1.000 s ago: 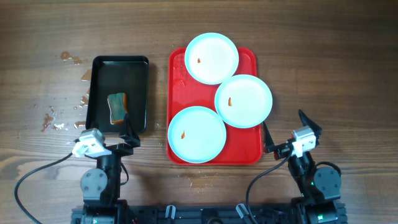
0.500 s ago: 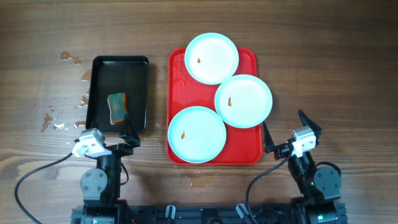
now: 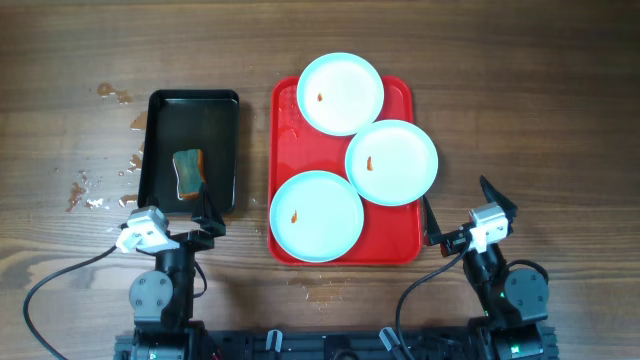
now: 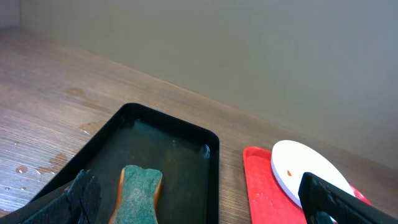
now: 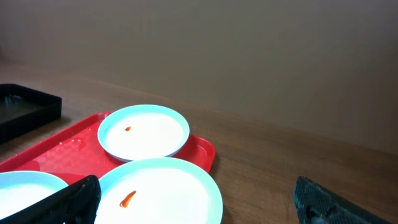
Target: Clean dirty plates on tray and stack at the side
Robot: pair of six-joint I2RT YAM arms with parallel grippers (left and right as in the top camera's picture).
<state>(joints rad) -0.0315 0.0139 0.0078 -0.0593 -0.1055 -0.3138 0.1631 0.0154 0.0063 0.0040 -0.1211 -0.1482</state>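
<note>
Three pale light-blue plates lie on the red tray [image 3: 285, 130]: a far one [image 3: 340, 93], a right one [image 3: 392, 162] and a near one [image 3: 316, 216]. Each has a small orange-brown smear near its centre. My left gripper [image 3: 200, 210] is open and empty at the near edge of the black tray [image 3: 220, 140]. My right gripper [image 3: 460, 208] is open and empty, above the table right of the red tray's near corner. In the right wrist view the right plate [image 5: 155, 190] lies between my fingers and the far plate [image 5: 144, 131] behind it.
The black tray holds water and a green-and-orange sponge [image 3: 187, 173], also in the left wrist view [image 4: 138, 193]. Water drops [image 3: 100, 190] and a smear [image 3: 112, 93] wet the wood left of it. Bare wood lies right of the red tray.
</note>
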